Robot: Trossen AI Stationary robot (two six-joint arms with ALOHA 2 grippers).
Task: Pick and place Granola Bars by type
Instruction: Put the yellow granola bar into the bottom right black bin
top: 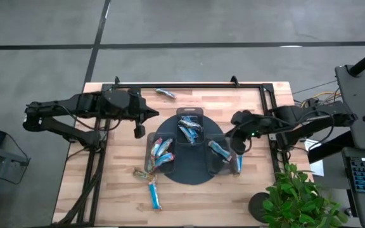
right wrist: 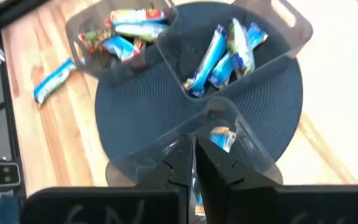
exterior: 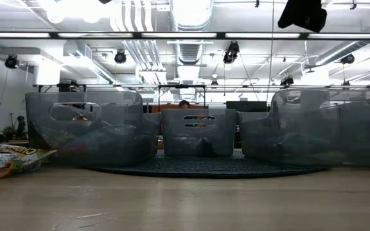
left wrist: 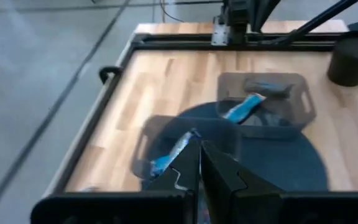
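Note:
The granola bars are spread about. Light blue bars lie in the far bin (top: 190,128), mixed blue and red ones in the left bin (top: 161,151), and blue ones in the right bin (top: 219,152). One loose bar (top: 165,94) lies near the far edge. Others (top: 144,172) (top: 154,195) lie at the near left, also seen in the low view (exterior: 5,160). One more (top: 238,163) lies right of the tray. My left gripper (top: 138,130) (left wrist: 197,152) hovers shut, left of the tray. My right gripper (top: 238,149) (right wrist: 194,146) hovers shut over the right bin's outer wall.
The dark round tray (top: 189,174) sits mid-table and carries three clear handled bins (exterior: 198,131). A black frame rail (top: 189,86) runs along the far edge and both sides. A potted plant (top: 296,196) stands off the near right corner. Bare wood (top: 106,164) lies left of the tray.

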